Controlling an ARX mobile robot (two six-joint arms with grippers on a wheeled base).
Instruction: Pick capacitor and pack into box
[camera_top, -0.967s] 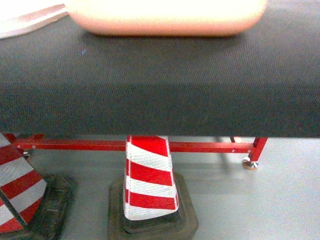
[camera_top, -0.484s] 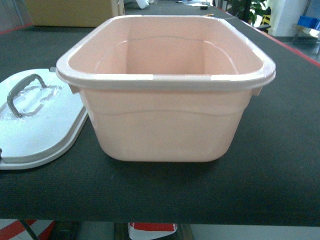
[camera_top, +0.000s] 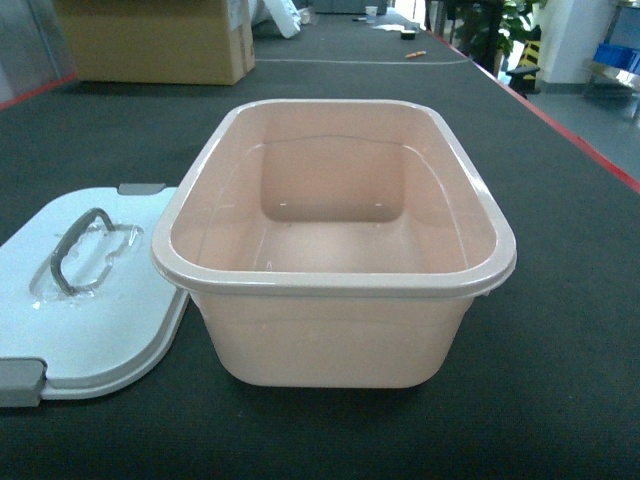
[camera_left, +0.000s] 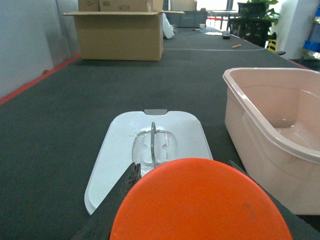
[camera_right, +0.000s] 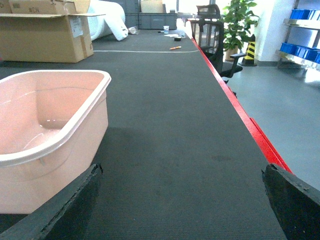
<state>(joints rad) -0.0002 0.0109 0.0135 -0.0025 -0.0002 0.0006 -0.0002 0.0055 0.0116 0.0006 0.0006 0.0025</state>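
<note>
1. Table: dark ribbed mat fills the work area, red trim down its right edge. You have plenty of room to bring either arm in over it.
2. Carton: brown cardboard, far left, well apart from the tub. Not a target, ignore it.
3. Box: pale pink tub, centre of the head view, open on top, interior looks empty. No capacitor inside yet, so packing hasn't started.
4. Lid: light grey, lying flat just beside the box's left wall, handle up. Keep it out of your approach path.
5. Right gripper: jaws spread wide, nothing between them, only the dark finger tips show at the frame corners. It sits right of the box.
6. Left gripper: an orange disc fills the foreground and sits between the jaws; they're partly open, and it's most likely held.
7. Capacitor: you can't confirm one in any view. Identify the orange piece before moving; if it's the part, carry it over the rim and release low inside.
</note>
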